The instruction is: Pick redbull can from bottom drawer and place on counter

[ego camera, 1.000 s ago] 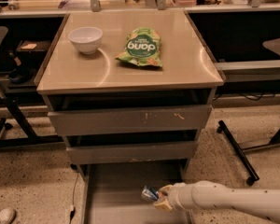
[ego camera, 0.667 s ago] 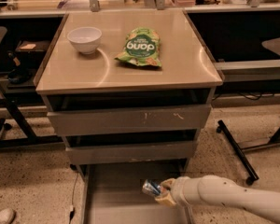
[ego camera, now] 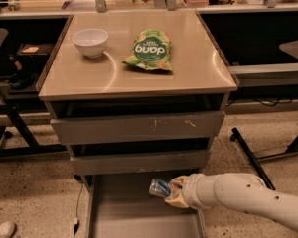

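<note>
The gripper (ego camera: pixel 173 195) is clamped on the redbull can (ego camera: pixel 159 186); both hang over the bottom drawer (ego camera: pixel 121 209).

White dimpled arm (ego camera: pixel 243 197) — tan claw (ego camera: pixel 171 192) over bottom drawer (ego camera: pixel 134 217)

Warm overhead light falls on the counter (ego camera: pixel 188 68), which carries soft glare arcs at 9 and 3 o'clock. The drawer gaps lie in deep shadow. At 6 o'clock the gripper (ego camera: pixel 170 193), clasping the redbull can (ego camera: pixel 159 187), sits lit above the dim bottom drawer (ego camera: pixel 124 209).
</note>
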`<state>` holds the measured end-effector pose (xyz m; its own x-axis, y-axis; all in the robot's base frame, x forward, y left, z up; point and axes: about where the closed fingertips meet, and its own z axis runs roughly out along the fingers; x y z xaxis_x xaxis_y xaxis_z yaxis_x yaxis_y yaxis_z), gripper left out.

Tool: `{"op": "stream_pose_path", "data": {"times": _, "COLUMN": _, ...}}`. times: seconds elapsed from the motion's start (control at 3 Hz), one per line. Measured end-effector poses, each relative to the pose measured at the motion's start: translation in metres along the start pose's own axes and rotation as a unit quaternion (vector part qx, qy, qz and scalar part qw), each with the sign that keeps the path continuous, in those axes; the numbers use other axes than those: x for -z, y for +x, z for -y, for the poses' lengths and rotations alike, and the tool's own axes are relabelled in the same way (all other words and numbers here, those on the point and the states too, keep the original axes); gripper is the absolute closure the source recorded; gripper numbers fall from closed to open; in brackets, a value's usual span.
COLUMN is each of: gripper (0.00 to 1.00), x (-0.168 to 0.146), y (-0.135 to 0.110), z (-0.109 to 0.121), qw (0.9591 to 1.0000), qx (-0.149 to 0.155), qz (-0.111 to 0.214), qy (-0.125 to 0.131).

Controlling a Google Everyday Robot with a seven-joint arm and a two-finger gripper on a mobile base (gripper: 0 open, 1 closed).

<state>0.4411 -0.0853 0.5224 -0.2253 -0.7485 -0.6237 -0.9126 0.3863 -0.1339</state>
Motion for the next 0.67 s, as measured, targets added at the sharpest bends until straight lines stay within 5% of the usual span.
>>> {"op": "stream_pose_path", "data": {"times": 0.67, "gripper": 1.0, "x": 0.0125, "y": -0.0091, "z": 0.0061, "qw": 0.9999, "qx": 0.007, "qz": -0.002, "qy": 0.012}}
